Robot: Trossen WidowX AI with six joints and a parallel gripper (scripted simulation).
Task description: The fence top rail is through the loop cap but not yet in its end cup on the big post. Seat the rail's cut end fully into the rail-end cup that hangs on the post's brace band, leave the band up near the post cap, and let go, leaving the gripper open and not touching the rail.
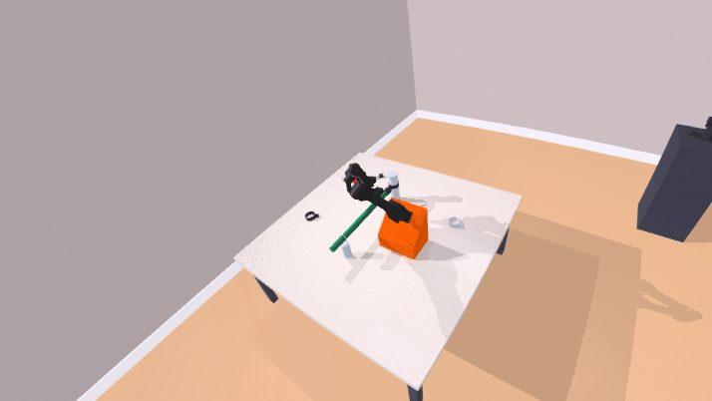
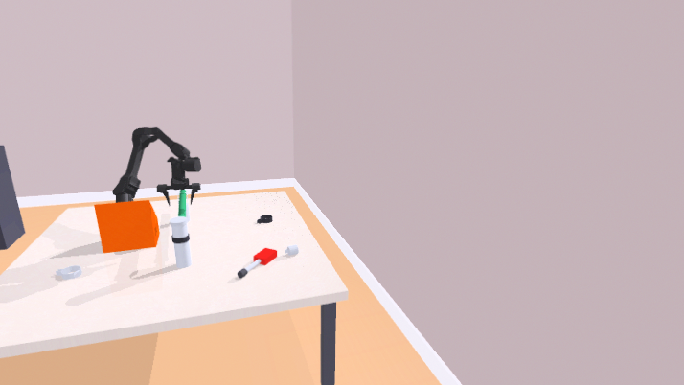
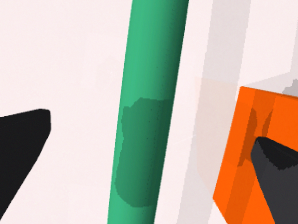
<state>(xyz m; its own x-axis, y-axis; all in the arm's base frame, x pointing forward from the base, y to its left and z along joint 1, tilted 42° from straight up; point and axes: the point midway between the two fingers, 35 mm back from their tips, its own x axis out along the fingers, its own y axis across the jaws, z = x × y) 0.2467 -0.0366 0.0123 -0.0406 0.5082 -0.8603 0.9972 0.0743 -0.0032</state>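
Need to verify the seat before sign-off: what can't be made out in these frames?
- Rail-end cup: top view, hidden under the arm; exterior, behind the post.
- Rail ends: wrist view, cut off by frame edges.
- Brace band: too small to read its fit.
- Gripper jaws open; rail clearance unclear.

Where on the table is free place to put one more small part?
Free: the near stretch of table in front of the post. Crowded: around the rail, orange box and the open hand.
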